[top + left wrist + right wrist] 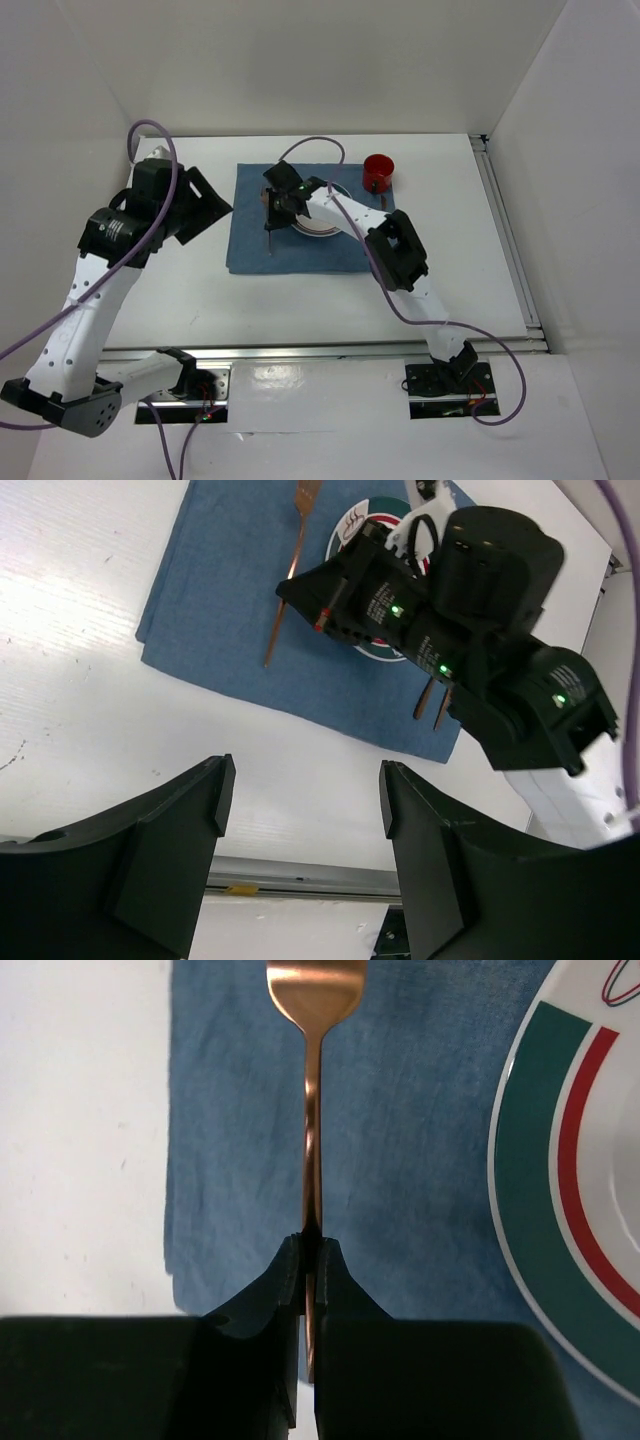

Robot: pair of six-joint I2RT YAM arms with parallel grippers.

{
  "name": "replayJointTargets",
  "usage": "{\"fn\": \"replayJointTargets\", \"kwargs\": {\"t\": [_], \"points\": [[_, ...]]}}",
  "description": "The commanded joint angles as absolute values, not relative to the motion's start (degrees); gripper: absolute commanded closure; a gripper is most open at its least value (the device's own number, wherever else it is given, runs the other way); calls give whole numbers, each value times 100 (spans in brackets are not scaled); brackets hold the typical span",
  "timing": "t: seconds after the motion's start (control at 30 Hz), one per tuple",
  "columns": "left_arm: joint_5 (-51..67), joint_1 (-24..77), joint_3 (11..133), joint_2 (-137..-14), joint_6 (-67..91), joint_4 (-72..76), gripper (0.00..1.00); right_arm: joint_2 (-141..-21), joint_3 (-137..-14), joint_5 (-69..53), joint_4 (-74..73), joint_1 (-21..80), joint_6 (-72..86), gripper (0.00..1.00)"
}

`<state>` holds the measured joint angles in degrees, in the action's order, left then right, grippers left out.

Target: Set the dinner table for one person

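Right gripper point(311, 1245) pinching the fork point(312, 1140)
It holds the handle over the placemat point(420, 1160), just left of the plate point(560, 1160), on the table point(450, 270); left gripper point(303, 795) gapes empty. So thin a pinch could let the fork swivel and land crooked.

Bright, even light from above washes my white table point(300, 300) nearly flat; shadows are soft. Glare sits on the glossy near strip point(290, 378). My right claw point(312, 1246) looms dark, blurred; the fork point(313, 1110) gleams.
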<state>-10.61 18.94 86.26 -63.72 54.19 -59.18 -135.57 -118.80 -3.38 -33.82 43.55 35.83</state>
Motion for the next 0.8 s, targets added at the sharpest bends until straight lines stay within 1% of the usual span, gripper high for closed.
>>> {"fn": "replayJointTargets", "kwargs": {"t": [0.0,0.07,0.1,0.17,0.2,0.23,0.3,0.33,0.43,0.47,0.5,0.53,0.57,0.67,0.7,0.73,0.77], "points": [[-1160,1872,8657,-6434,5432,-5915,23,-13675,-12401,-193,-2910,4368,4184,100],[-1046,1872,8657,-6486,5379,-5915,23,-13904,-12463,-141,-2856,4368,4245,99],[-1046,1872,8657,-6486,5379,-5915,23,-13956,-12463,-36,-2856,4368,4297,94],[-1046,1872,8657,-6486,5379,-5915,23,-14027,-12463,18,-2804,4368,4298,82],[-994,1872,8657,-6486,5318,-5863,23,-14027,-12411,70,-2734,4368,4298,66],[-993,1872,8657,-6486,5317,-5862,23,-14027,-12410,18,-2733,4368,4298,61],[-1045,1872,8657,-6486,5317,-5862,23,-13949,-12410,-218,-2663,4315,4298,58],[-1124,1872,8657,-6486,5317,-5915,23,-13879,-12341,-315,-2576,4315,4202,51],[-1257,1872,8657,-6486,5247,-5915,23,-13449,-12287,-536,-2514,4315,3921,48],[-1335,1872,8657,-6434,5195,-5915,23,-13108,-12226,-536,-2514,4315,3842,44],[-1388,1872,8709,-6434,5142,-5915,23,-12896,-12017,-588,-2514,4315,3719,43],[-1467,1872,8710,-6381,5011,-5811,23,-12659,-11849,-685,-2401,4255,3431,37],[-1546,1872,8632,-6320,5010,-5644,23,-12178,-11665,-738,-2312,4254,3315,30],[-1994,1872,8070,-5969,4887,-5309,23,-11498,-10988,-590,-2312,4113,2980,17],[-2100,1872,7877,-5898,4835,-5239,22,-11061,-10656,-397,-2512,4044,2919,6],[-2283,1872,7823,-5837,4773,-5151,20,-10839,-10478,92,-2644,3991,2796,0],[-2337,1872,7822,-5758,4694,-5150,19,-10619,-10268,392,-2741,3990,2708,0]]}}
